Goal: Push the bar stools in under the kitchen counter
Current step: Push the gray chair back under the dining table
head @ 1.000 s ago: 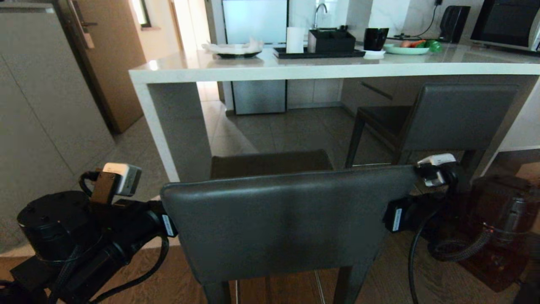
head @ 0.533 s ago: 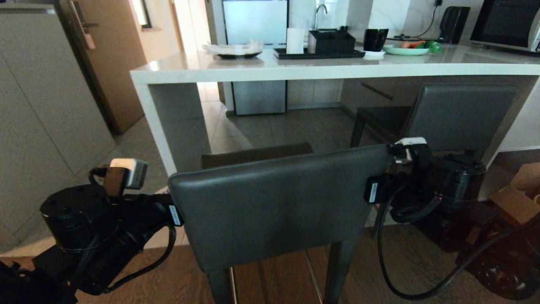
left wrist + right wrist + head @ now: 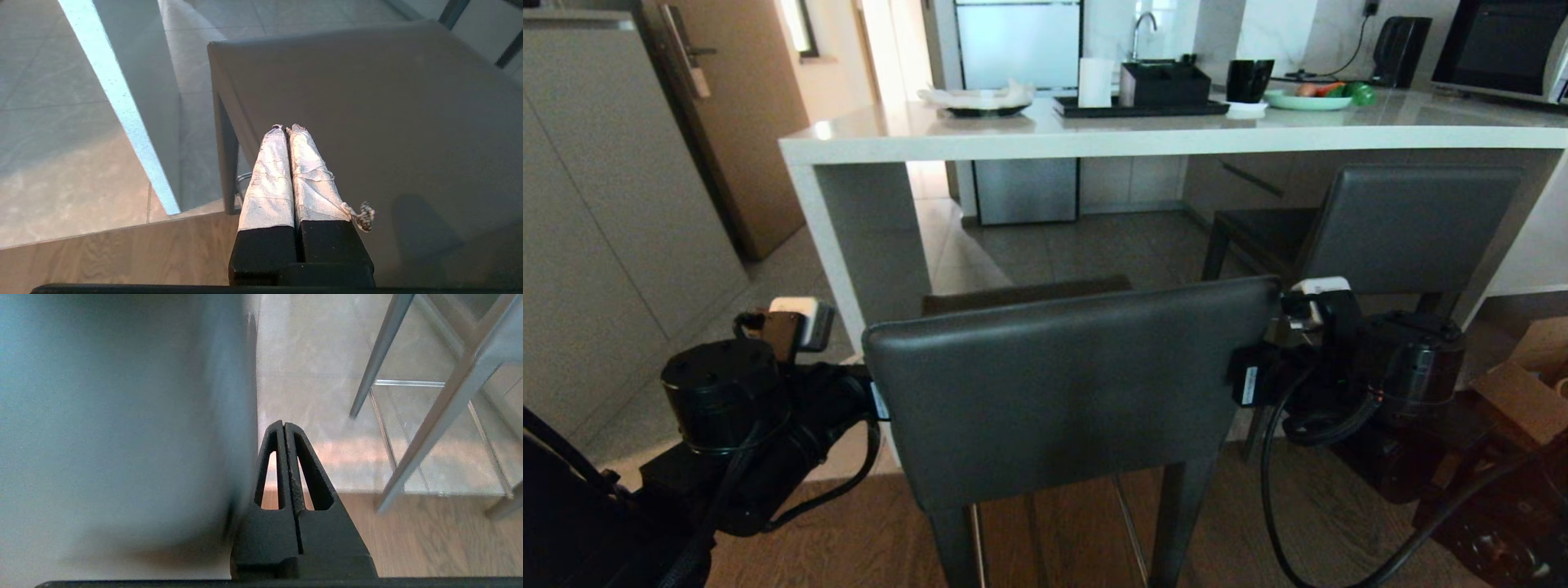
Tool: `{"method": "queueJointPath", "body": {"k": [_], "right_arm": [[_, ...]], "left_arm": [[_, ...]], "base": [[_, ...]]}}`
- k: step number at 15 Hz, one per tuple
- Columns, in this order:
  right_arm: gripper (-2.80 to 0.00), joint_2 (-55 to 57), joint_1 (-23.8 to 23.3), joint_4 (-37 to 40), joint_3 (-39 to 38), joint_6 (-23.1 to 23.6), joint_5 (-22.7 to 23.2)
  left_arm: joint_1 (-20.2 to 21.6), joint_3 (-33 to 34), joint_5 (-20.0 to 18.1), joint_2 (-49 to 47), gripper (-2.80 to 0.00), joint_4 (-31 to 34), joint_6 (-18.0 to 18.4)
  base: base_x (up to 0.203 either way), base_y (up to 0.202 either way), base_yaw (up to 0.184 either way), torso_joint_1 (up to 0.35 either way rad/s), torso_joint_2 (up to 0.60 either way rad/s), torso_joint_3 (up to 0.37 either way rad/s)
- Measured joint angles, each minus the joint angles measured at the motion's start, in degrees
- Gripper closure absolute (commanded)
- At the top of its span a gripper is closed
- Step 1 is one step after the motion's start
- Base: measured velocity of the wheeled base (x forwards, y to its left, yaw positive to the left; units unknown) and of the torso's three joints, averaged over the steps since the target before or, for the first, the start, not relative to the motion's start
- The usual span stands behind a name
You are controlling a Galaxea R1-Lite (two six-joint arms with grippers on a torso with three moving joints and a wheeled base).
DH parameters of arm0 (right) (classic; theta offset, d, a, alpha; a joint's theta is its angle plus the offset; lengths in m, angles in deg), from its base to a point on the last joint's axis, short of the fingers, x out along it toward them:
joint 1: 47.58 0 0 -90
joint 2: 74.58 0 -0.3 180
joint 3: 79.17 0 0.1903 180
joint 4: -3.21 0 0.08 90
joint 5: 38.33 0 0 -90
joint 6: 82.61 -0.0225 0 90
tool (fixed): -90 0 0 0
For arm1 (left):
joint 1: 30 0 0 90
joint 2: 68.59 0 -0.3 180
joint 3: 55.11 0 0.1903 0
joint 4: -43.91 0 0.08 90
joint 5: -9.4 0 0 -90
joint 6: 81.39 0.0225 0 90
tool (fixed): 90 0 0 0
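Note:
The nearer bar stool (image 3: 1062, 392) stands in front of me, its dark grey backrest filling the middle of the head view and its seat (image 3: 1029, 292) pointing at the kitchen counter (image 3: 1094, 140). My left arm (image 3: 768, 408) is at the backrest's left edge and my right arm (image 3: 1307, 359) at its right edge. The left gripper (image 3: 286, 128) is shut and empty over the seat's (image 3: 367, 102) left side. Beside the stool's right edge (image 3: 122, 416), the right gripper (image 3: 284, 424) is also shut and empty. The other bar stool (image 3: 1413, 224) stands under the counter at the right.
The counter's white side panel (image 3: 866, 245) stands just left of the near stool's seat. On the counter are a black tray (image 3: 1139, 104), a cup (image 3: 1250, 77) and a green plate (image 3: 1311, 96). A cardboard box (image 3: 1527, 384) lies on the floor at the right. The other stool's legs (image 3: 429, 437) are close to my right gripper.
The near stool has slid forward toward the counter, and both arms have gone forward with it at the backrest's edges. Both grippers stay shut.

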Motion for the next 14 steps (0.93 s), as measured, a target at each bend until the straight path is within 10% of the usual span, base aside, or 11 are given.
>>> {"method": "queueJointPath", "body": {"k": [14], "right_arm": [[0.00,-1.6,2.6,-3.7,-3.3,-0.3,0.0]], "left_arm": [[4.6,-7.7,0.4,-6.4,0.00,-5.7,4.3]], "base": [[0.000,0.000,0.000,0.000,0.00,0.000]]}}
